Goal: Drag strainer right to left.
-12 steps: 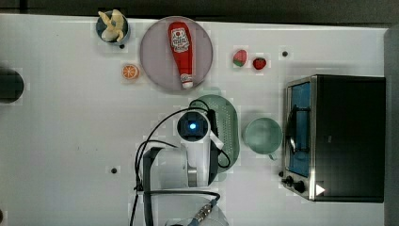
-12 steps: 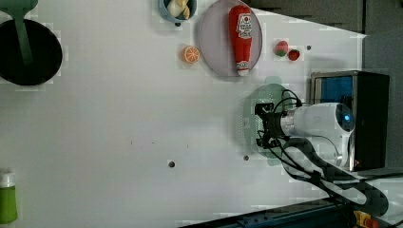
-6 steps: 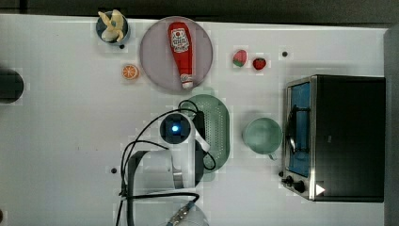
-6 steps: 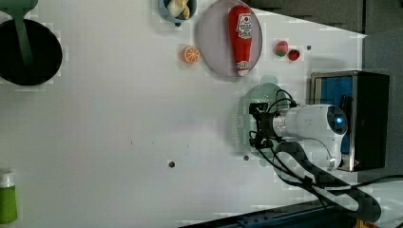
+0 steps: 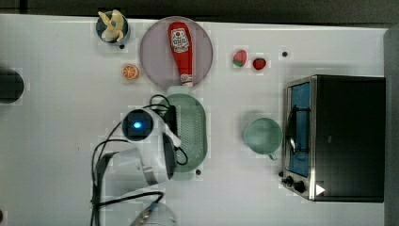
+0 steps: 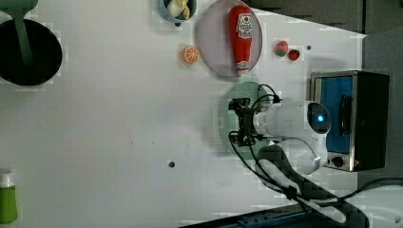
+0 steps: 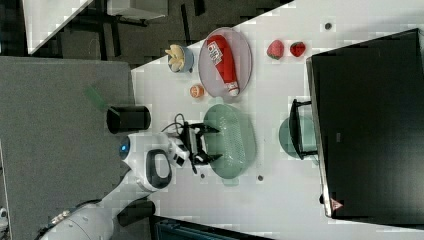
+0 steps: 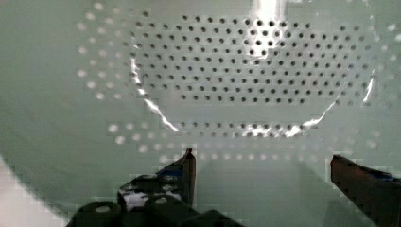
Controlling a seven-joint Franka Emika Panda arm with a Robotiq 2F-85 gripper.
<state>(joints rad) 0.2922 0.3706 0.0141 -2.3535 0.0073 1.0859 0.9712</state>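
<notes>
Gripper point(image 8: 262, 163) fingers are standing spread wide apart and are gripping nothing; in the wrist view the two dark fingertips point(image 8: 188, 163) are hanging over the strainer point(image 8: 227, 85), with its grid of small holes directly ahead of them. In the right view the gripper point(image 7: 200, 145) is reaching over the rim of the strainer point(image 7: 231, 140) on the right view's left side, one finger toward each end of the oval. Whether the fingertips are touching the plastic cannot be told.

In the top view the strainer point(image 5: 192, 129) is lying on the white table point(image 5: 56, 141), its long axis running up and down the picture, and the arm's wrist is covering the strainer's edge on the top view's left. The strainer's upper end tab is sitting just beside the rim of the round plate point(image 5: 155, 52), which is carrying a red ketchup bottle point(image 5: 181, 49). A small green cup point(image 5: 262, 135) is resting well apart from the strainer on the top view's right, next to the toaster oven point(image 5: 339, 136).

In the left view the gripper point(image 6: 243, 122) is hovering over the middle of the strainer point(image 6: 223, 118), which is lying just below the plate point(image 6: 211, 42) and to the left of the oven point(image 6: 354, 118).
</notes>
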